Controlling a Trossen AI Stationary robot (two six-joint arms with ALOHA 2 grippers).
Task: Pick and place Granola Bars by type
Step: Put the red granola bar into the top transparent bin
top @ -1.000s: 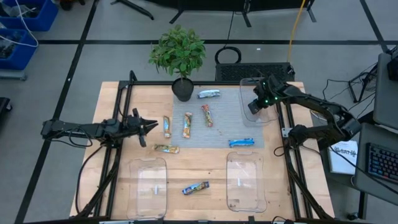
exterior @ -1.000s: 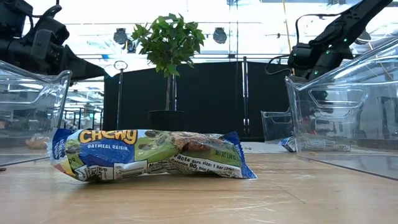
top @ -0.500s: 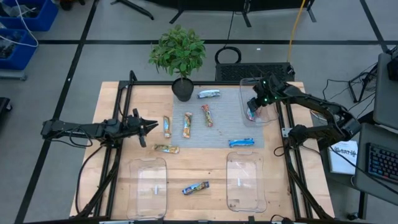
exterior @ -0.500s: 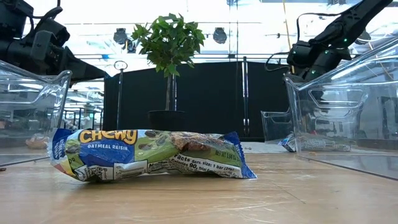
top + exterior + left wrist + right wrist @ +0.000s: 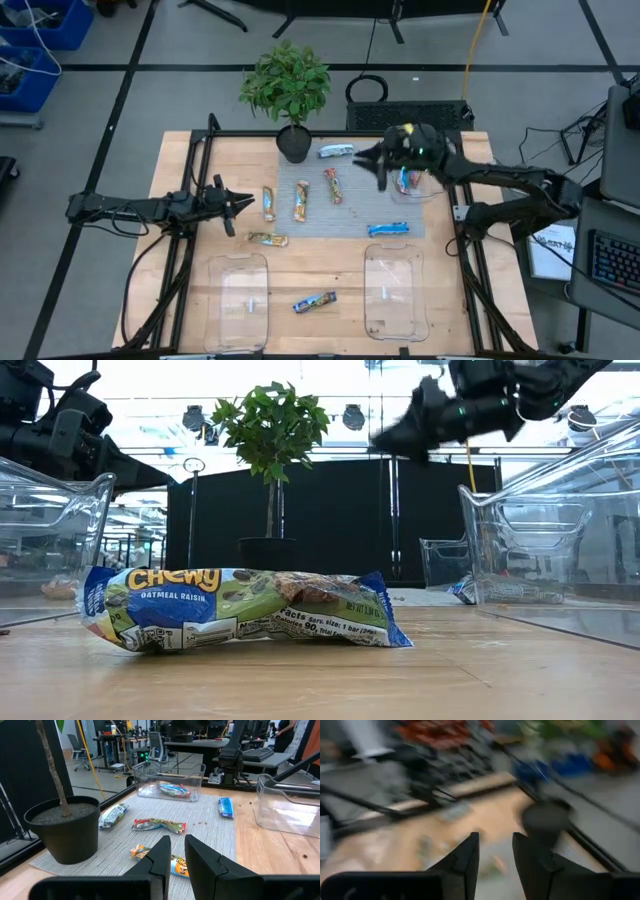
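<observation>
The right tool [image 5: 378, 166] hangs empty with fingers spread, just off the clear tray [image 5: 425, 192] beside it, where one bar [image 5: 404, 181] lies. Ahead of it on the grey mat [image 5: 350, 215] lie the loose granola bars [image 5: 331, 185]; a blue one [image 5: 387, 229] sits nearer the table's front. The left tool [image 5: 240, 202] waits slightly open, nothing held, a bar [image 5: 268, 203] just before it. These look light, soft and crinkly, with slippery foil. I'd pinch across the narrow middle.

1. Right gripper [image 5: 372, 163] sits right of centre in the upper half, over the grey mat [image 5: 350, 222], beside a clear tray [image 5: 436, 190] holding one bar [image 5: 404, 181], possibly red-blue.
2. Left gripper [image 5: 243, 200] waits at mid-left.
3. A blue bar [image 5: 387, 229] lies lower on the mat.
</observation>
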